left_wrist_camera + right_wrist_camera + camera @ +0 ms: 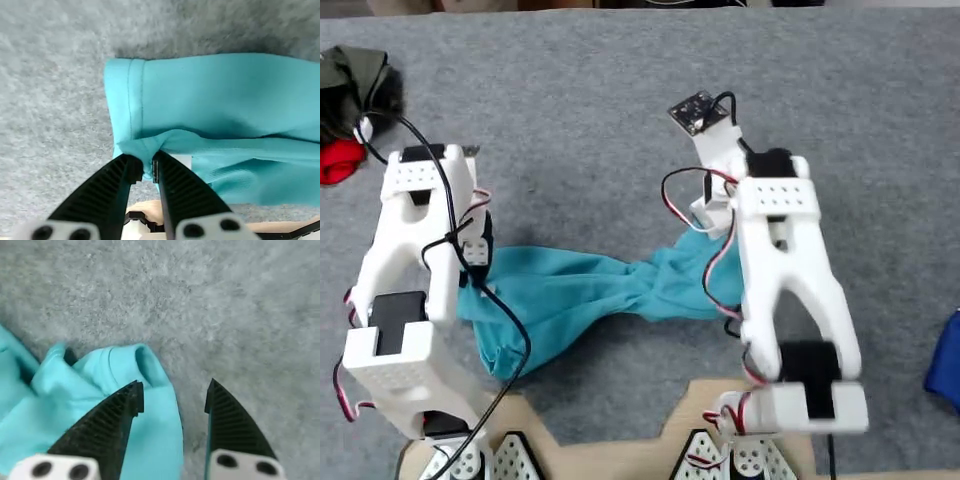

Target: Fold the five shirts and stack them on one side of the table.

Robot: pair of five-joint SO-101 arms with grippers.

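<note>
Surface: grey felt-covered table [570,110]. A dark green cloth [348,72] and a red cloth [338,160] sit at the far corner, and a blue cloth [946,362] at the opposite edge.

The teal shirt [570,295] lies stretched between the two arms, twisted into a rope at its middle.

The left gripper [148,167] is clamped on a small pucker of shirt just beside the hem. The right gripper [172,390] is partly open over the other end, with one finger above cloth and the other above bare felt.

Risks, as judged:
- The left pinch is thin, so any pull could slip the cloth free.
- If the right gripper closes where it stands, it may catch only the rolled edge, or miss.
- The twist is not undone, so lifting now would probably set creases and give a lopsided fold.
- The left arm's cable trails over the shirt and may snag.
</note>
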